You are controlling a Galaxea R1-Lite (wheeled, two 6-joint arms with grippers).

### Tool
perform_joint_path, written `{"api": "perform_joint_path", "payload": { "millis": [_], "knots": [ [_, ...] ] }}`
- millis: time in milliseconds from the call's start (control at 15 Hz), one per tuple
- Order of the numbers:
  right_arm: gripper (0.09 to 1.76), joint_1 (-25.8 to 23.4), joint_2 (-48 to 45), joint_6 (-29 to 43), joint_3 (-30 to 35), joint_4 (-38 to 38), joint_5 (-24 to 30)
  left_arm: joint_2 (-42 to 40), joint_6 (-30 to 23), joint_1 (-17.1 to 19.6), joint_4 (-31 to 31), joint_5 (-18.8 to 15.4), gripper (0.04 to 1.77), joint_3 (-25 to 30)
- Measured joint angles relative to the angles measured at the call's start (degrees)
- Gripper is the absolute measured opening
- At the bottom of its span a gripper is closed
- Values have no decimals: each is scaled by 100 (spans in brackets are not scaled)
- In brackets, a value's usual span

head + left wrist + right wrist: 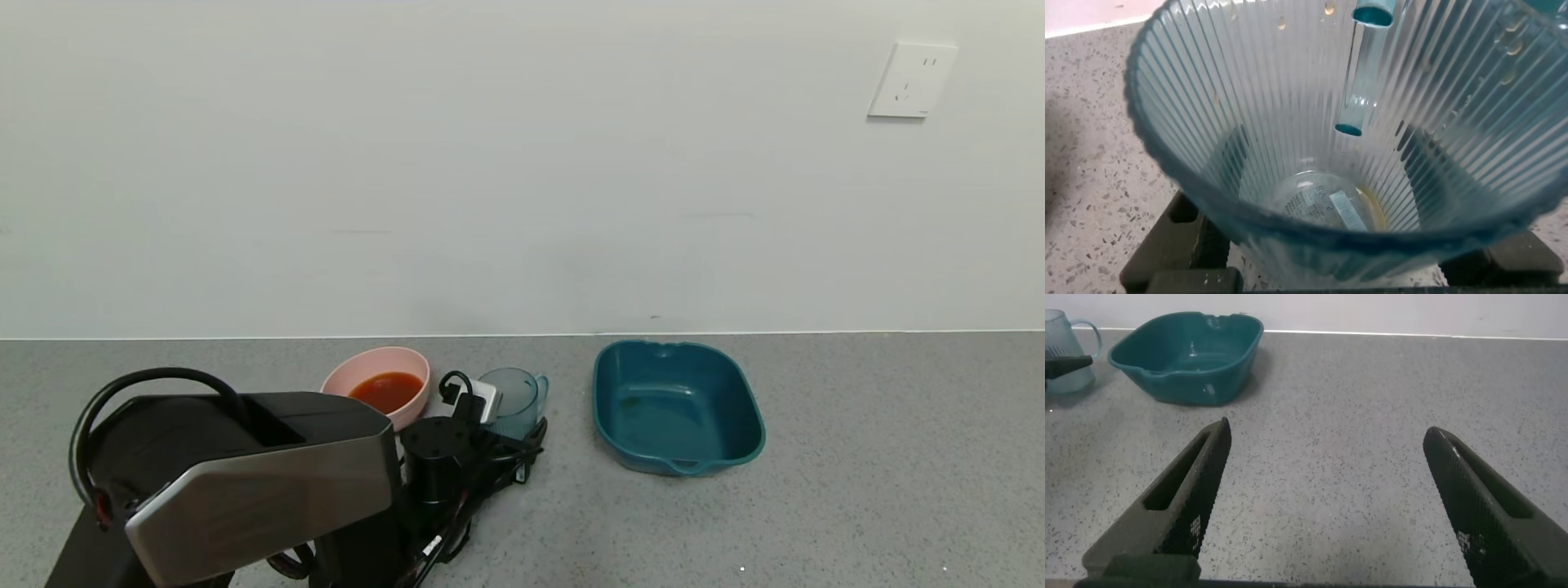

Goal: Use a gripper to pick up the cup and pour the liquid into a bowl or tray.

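Observation:
The ribbed teal-tinted cup [512,394] stands upright just right of the pink bowl [356,367]. My left gripper [522,429] is shut on the cup. Its black fingers [1167,245] press both sides of the cup's lower wall. In the left wrist view I look down into the cup [1290,106], which holds only a thin yellowish trace at its bottom. Orange-red liquid [386,390] lies in the bowl. My right gripper [1327,431] hangs open over bare counter, away from both; it is out of the head view. The right wrist view shows the cup [1063,351] far off.
A dark teal rectangular basin [678,408] sits to the right of the cup, also in the right wrist view [1184,355]. The grey speckled counter ends at a white wall with a socket [912,80]. My left arm's housing [245,482] fills the near left.

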Motion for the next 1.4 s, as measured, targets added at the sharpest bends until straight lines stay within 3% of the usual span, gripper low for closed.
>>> {"api": "perform_joint_path", "payload": {
  "millis": [533,1200,1400],
  "knots": [
    [171,0,0,0,0,0,-2,115,13,5,-5,20,134,-37],
    [171,0,0,0,0,2,0,-67,52,-23,1,63,161,121],
    [171,-2,0,0,0,0,-2,-443,80,-28,397,52,164,265]
  ]
}}
